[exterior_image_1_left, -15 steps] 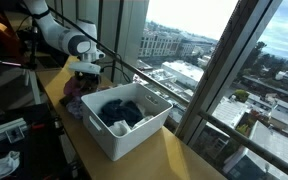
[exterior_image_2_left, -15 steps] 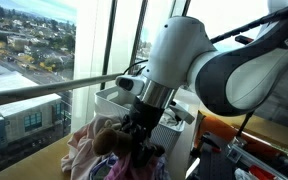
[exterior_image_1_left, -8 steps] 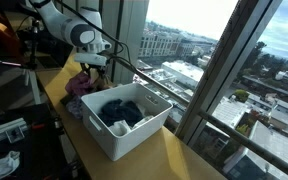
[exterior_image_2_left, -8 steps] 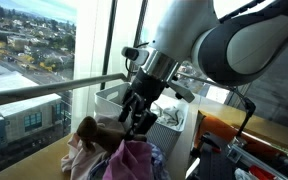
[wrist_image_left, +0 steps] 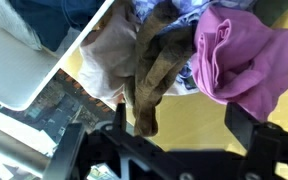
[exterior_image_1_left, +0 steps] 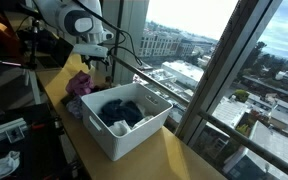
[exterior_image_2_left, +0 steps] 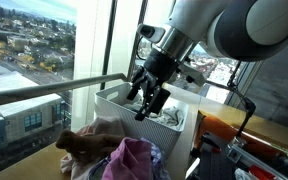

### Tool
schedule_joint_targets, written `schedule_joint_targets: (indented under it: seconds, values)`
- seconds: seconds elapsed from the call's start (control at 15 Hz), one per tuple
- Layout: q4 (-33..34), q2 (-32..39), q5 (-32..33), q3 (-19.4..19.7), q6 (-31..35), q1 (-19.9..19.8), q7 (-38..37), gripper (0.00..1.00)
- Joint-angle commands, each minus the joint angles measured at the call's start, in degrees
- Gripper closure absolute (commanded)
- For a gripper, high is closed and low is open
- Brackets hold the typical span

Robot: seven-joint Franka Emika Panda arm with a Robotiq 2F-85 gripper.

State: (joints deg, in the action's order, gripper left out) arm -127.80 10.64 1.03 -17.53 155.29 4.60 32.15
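My gripper (wrist_image_left: pixel 184 125) is open and hangs in the air above a pile of clothes, with nothing between its fingers. Below it in the wrist view lie an olive-brown garment (wrist_image_left: pixel 154 65), a magenta one (wrist_image_left: pixel 234 55) and a cream one (wrist_image_left: pixel 104 70) on the yellow table (wrist_image_left: pixel 194 110). In both exterior views the gripper (exterior_image_1_left: pixel 96 58) (exterior_image_2_left: pixel 149 98) sits well above the pile (exterior_image_1_left: pixel 79 88) (exterior_image_2_left: pixel 124 158), apart from it. Next to the pile stands a white bin (exterior_image_1_left: pixel 134 140) (exterior_image_2_left: pixel 109 100) with dark clothes (exterior_image_1_left: pixel 124 112) inside.
A metal rail (exterior_image_2_left: pixel 44 92) and tall window panes (exterior_image_1_left: pixel 184 60) run along the table's far side. The bin's rim (wrist_image_left: pixel 29 75) lies left of the pile in the wrist view. Cluttered equipment (exterior_image_1_left: pixel 4 130) stands beside the table.
The gripper has opened and risen from down in the clothes pile to well above it. The brown garment it carried partway up now lies on the pile.
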Motion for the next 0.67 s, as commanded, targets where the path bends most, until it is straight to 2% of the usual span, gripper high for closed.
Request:
schedule_joint_targets:
  seconds: [0.0, 0.33, 0.6]
  values:
    - [-3.1, -4.7, -3.8, 0.5, 0.1, -0.9, 3.6, 0.00]
    - [-2.1, -5.7, -2.5, 6.8, 1.0, -4.0, 9.2, 0.00]
    - [0.4, -2.5, -2.5, 12.2, 2.7, -7.7, 14.1, 0.00]
